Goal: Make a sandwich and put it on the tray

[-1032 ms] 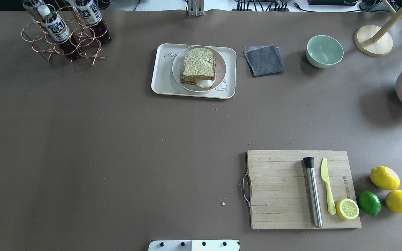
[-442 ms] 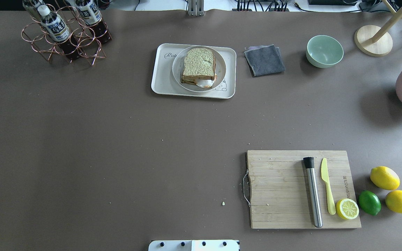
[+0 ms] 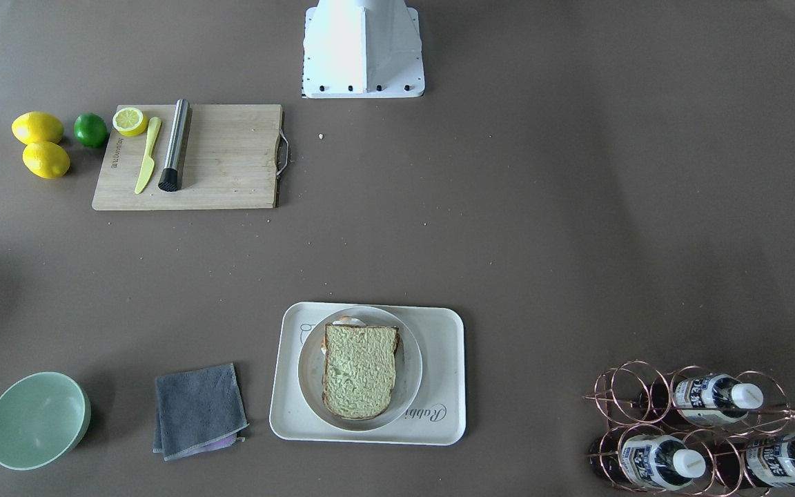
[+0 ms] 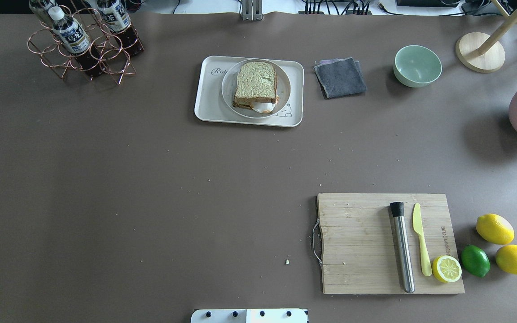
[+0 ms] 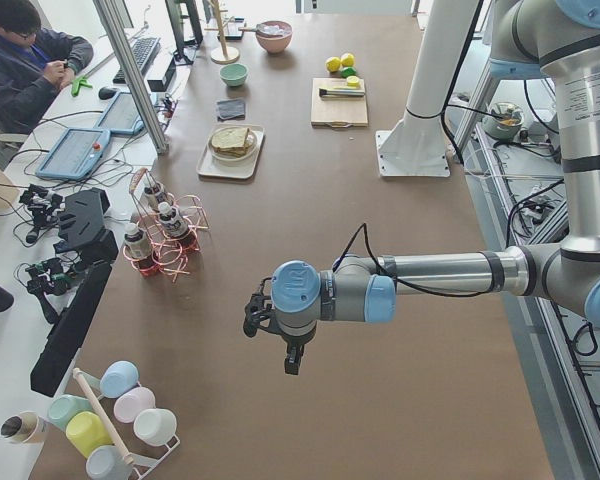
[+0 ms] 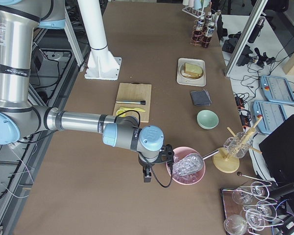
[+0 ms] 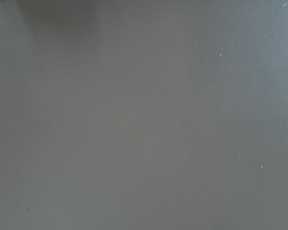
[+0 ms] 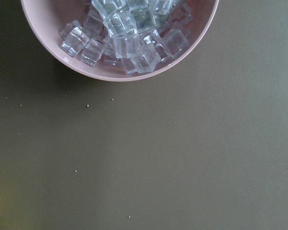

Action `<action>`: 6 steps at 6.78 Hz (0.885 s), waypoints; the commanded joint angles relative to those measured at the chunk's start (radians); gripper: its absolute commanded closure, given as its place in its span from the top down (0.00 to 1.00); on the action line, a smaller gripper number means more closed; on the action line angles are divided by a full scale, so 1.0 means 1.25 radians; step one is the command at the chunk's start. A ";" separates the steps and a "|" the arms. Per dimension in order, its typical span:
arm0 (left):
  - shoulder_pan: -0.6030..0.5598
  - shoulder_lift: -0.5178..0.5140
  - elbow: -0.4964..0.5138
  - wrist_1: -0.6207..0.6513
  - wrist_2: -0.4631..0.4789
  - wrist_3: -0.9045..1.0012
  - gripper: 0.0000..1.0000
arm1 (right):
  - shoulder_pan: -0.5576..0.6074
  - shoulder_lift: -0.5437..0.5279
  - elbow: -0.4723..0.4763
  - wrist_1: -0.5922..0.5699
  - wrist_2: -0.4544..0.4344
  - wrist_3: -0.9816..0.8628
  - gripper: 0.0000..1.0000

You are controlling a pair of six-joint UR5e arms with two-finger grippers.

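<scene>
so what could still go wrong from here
1. The egg pokes out of the sandwich on the robot's side. A bump might slide it out onto the plate.
2. The plate lies loose on the tray, so it could shift if the tray gets nudged or carried.
3. The right gripper hangs close beside the bowl of ice. A careless swing from there might knock it.

The tray says "Rabbi"; the word's end is under the plate. Writing on the board and bottles is too small to read.
</scene>
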 commanded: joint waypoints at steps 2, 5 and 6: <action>0.000 0.000 -0.002 0.000 0.000 0.000 0.98 | 0.000 -0.001 -0.002 0.000 0.002 -0.001 1.00; 0.000 0.000 -0.002 0.000 0.000 0.000 0.98 | 0.000 -0.004 -0.004 -0.001 0.002 0.001 1.00; 0.000 0.000 -0.002 0.000 0.000 0.001 0.98 | 0.000 -0.003 -0.001 -0.002 -0.003 0.005 1.00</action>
